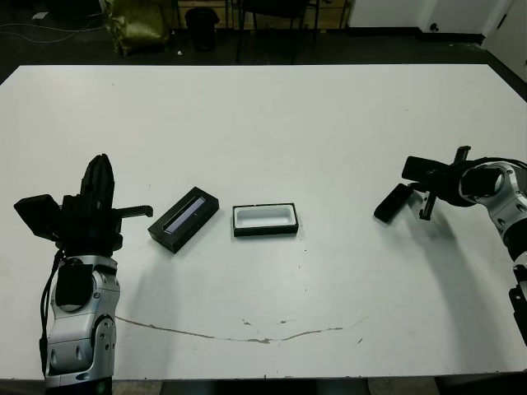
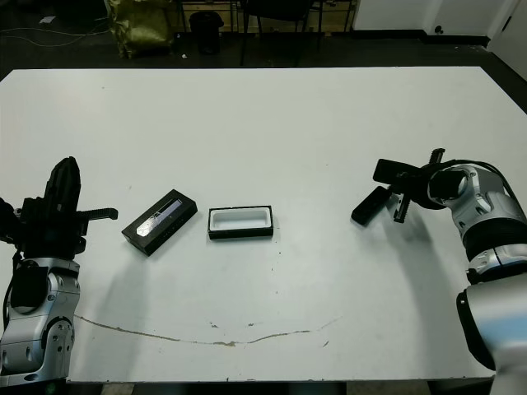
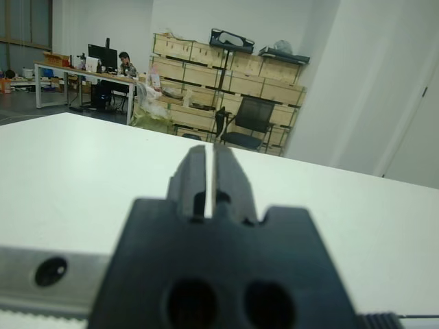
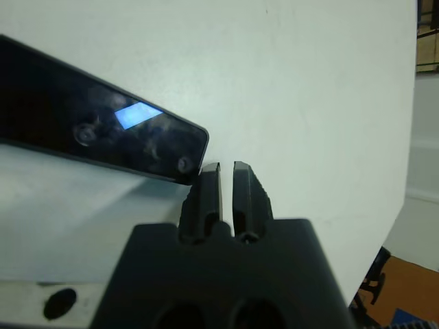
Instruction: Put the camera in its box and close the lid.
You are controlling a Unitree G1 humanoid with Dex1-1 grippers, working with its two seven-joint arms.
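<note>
left gripper [image 1: 99,177] pressed together, empty, nearest | lid [image 1: 184,219] beside open, empty box [image 1: 264,220], mid-table | camera [image 1: 393,202] far right by right gripper [image 4: 226,181], fingers together, not holding | nothing done; all steps remain

A white table [image 1: 272,123] bears a long thin crack [image 1: 247,337].

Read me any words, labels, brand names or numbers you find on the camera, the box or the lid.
None can be read.
Camera: glossy face shows only a bluish reflection, no lettering.
Lid: plain grey-lavender stripe; any print is too small to tell.
Box: bare white lining, no label.
</note>
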